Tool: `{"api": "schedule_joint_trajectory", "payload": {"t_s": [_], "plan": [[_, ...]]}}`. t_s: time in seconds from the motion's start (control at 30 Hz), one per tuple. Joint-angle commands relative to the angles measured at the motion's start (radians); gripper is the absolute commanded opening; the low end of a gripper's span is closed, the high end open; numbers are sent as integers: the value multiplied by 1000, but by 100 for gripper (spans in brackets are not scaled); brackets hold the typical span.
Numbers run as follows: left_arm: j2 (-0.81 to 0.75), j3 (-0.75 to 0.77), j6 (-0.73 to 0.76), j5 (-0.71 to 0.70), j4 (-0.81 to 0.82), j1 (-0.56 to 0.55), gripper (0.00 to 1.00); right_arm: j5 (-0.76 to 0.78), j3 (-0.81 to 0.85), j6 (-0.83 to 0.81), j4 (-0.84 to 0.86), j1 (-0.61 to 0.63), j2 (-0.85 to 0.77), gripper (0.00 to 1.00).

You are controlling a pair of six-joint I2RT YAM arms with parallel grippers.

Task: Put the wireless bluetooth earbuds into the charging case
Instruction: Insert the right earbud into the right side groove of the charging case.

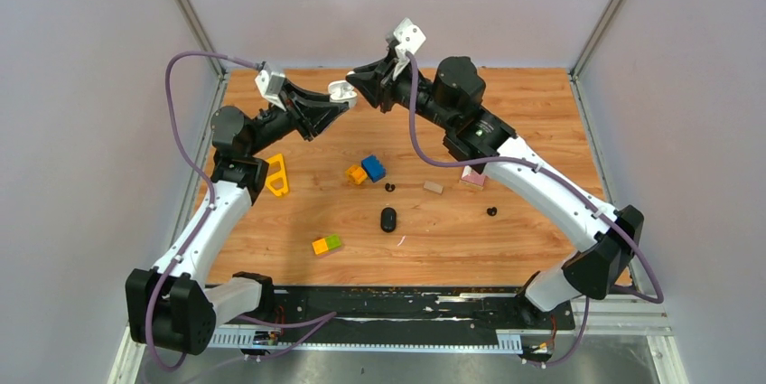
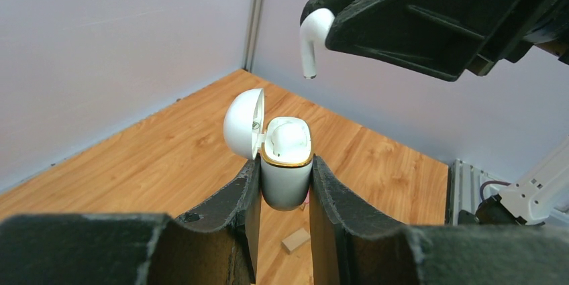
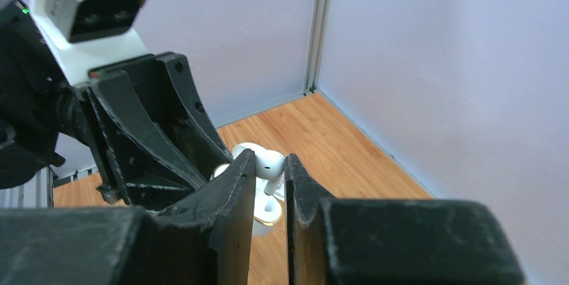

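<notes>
- Left gripper (image 2: 284, 168): clenched on the white charging case (image 2: 288, 139), one finger on each side of its lower body. The case stands upright and is lifted well above the table (image 1: 542, 131).
- Case lid (image 2: 242, 123) is hinged open, swung to the left in the left wrist view. A gold rim rings the mouth. Cannot tell whether a bud already sits inside.
- Right gripper (image 3: 269, 169): grasping a white earbud (image 2: 311, 37) by its head, right at the fingertips. The stem hangs free, pointing down.
- Bud vs case: the bud is above the open mouth and slightly to its right in the left wrist view, and is not touching it. From the right wrist, the case shows just beyond the pinched bud.
- The two grippers meet tip to tip over the far middle of the table.
- Two black earbuds lie on the wood. One (image 1: 389, 187) is near the blue-and-orange block (image 1: 366, 170); the other (image 1: 491, 211) is further right, well apart from both grippers.
- A black oval object (image 1: 388, 220) lies just near side of the first black bud.
</notes>
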Motion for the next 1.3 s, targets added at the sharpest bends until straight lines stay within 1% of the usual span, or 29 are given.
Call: {"api": "schedule_joint_trajectory", "payload": {"t_s": [0.0,1.27], "plan": [[-22,51,-30,-17,53,-2,0,24,56,15,90,23,8,12],[-44,59,-74,-58,60,8,0,67,5,4,67,54,19,12]]}}
